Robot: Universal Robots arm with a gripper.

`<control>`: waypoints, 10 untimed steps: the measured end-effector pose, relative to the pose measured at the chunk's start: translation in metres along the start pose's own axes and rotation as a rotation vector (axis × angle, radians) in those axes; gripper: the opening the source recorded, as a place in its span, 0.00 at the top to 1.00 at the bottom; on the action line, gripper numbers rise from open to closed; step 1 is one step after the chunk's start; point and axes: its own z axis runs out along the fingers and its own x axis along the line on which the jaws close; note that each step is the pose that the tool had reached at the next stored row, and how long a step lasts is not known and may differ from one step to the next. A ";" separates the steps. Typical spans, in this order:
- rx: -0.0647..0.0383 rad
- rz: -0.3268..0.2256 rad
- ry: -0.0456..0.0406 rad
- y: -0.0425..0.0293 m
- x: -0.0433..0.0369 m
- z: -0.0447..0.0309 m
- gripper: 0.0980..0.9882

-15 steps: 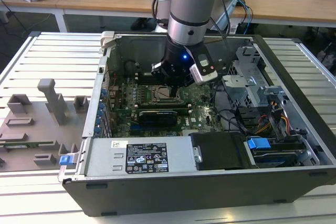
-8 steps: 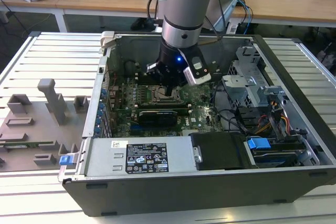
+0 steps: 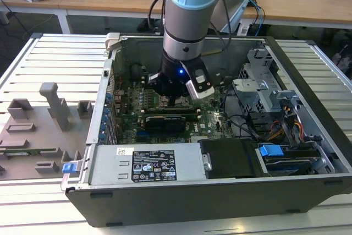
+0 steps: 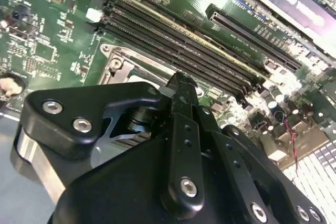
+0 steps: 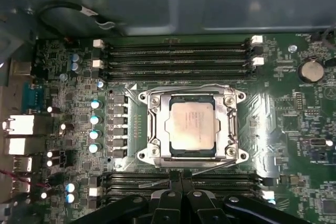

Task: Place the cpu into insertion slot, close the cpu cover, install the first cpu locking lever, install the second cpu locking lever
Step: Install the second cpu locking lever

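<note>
Inside open computer case [image 3: 220, 191], exterior view: one gripper [image 3: 175, 98] low over motherboard [image 3: 159, 115].

Second wrist view: gripper fingers [image 4: 181, 90] pressed together, clenched, nothing held, tips just beside socket.

First wrist view: one cpu [image 5: 192, 125] seated in insertion slot [image 5: 160, 153], one cpu cover [image 5: 227, 127] closed over it, directly ahead of gripper. Likely lever stage; next move calls for precise push on thin lever [image 5: 212, 167].

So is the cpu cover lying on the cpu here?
Touching: in the first wrist view the cpu cover lies flat around the cpu, its frame overlapping the chip's edges.
</note>
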 end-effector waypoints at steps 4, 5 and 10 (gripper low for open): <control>-0.002 -0.004 0.0005 -0.0013 0.0044 0.0100 0.99; -0.004 -0.005 0.0008 -0.0015 0.0057 0.0111 0.99; -0.049 -0.033 0.0045 -0.0040 0.0191 0.0179 0.99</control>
